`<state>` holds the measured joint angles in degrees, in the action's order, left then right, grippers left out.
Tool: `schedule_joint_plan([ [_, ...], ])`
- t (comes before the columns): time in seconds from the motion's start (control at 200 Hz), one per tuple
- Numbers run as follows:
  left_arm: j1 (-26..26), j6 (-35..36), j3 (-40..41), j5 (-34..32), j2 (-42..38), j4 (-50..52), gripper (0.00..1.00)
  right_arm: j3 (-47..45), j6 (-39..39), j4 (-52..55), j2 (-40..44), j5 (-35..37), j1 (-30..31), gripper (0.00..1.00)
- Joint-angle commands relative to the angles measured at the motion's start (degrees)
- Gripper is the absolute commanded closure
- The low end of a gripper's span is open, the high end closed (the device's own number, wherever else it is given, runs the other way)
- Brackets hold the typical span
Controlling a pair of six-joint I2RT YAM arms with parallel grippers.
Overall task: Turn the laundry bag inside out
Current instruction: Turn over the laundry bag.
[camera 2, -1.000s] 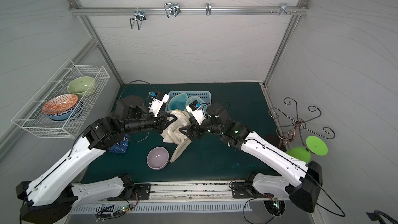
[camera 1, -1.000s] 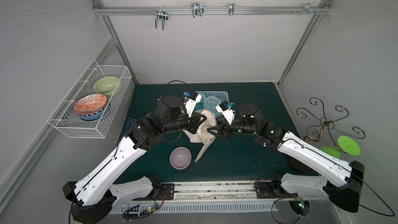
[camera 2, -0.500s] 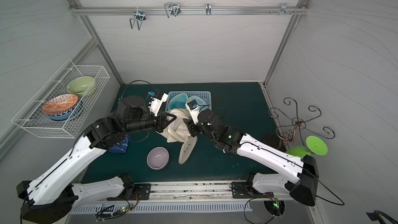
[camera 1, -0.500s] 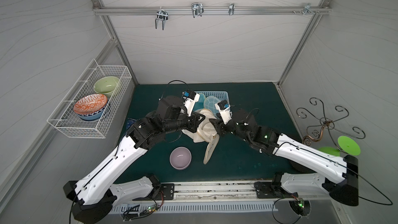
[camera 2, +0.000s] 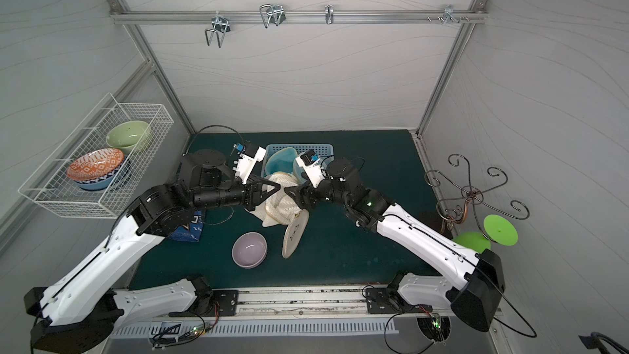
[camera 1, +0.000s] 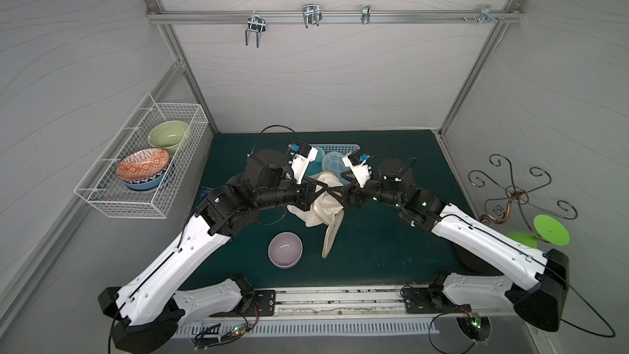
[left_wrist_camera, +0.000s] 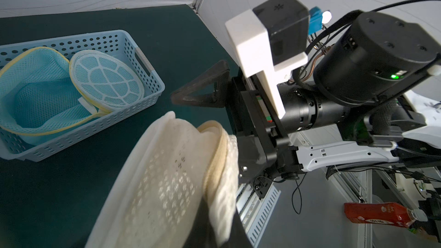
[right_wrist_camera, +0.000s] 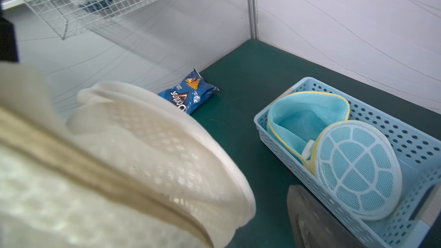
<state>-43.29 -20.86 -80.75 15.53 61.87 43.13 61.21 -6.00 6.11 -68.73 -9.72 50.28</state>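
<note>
left wrist view: the cream laundry bag [left_wrist_camera: 167, 175] is pinched tight by the left gripper [camera 1: 322, 189]; the right gripper [camera 1: 339, 186] is spread wide beside it.

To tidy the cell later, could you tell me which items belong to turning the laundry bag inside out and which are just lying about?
In the job:
cream laundry bag, pinched by the left gripper.

Lying about:
purple bowl, blue basket holding a blue mesh bag, chip bag, wire basket.

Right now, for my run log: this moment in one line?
left gripper: shut on bag | right gripper: open, at bag | bag: held up, flap hanging down
</note>
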Motion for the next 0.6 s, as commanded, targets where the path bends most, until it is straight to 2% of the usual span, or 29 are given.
schedule_joint_plan([
  [0.0,-0.15,-0.74,-2.14,2.54,0.0,-2.91,1.0,-0.74,1.06,-4.26,-1.41,-3.58,0.39,0.2],
  [0.06,-0.21,-1.06,-2.22,3.1,0.04,-3.05,1.0,-1.04,1.13,-5.52,-1.69,-3.59,0.34,0.26],
  [0.125,-0.2,-1.03,-2.48,2.84,0.14,-2.58,1.0,-0.93,1.4,-6.01,-1.95,-5.03,0.19,0.43],
  [0.205,-0.1,-0.52,-3.11,1.52,0.05,-1.06,1.0,-0.46,1.88,-4.87,-1.68,-5.77,0.12,0.7],
  [0.245,-0.1,-0.16,-3.35,0.75,-0.08,-0.49,1.0,-0.56,2.22,-4.19,-1.26,-5.69,0.13,0.79],
  [0.285,-0.06,-0.06,-3.53,0.05,-0.33,0.05,1.0,-0.64,2.7,-3.23,-0.7,-5.19,0.13,0.8],
  [0.36,0.44,-0.19,-3.54,0.31,-0.66,0.5,1.0,-0.89,3.6,-1.5,0.33,-4.85,0.17,0.65],
  [0.395,0.58,-0.26,-3.54,0.26,-0.68,0.67,1.0,-0.92,3.72,-0.88,0.67,-4.82,0.11,0.73],
  [0.445,0.74,0.05,-3.97,-0.77,-0.37,1.51,1.0,-0.64,4.57,0.57,0.92,-5.25,0.16,1.0],
  [0.595,1.18,3.3,-7.46,-6.84,0.92,5.85,1.0,3.83,10.63,11.6,0.84,-14.59,0.06,1.0],
])
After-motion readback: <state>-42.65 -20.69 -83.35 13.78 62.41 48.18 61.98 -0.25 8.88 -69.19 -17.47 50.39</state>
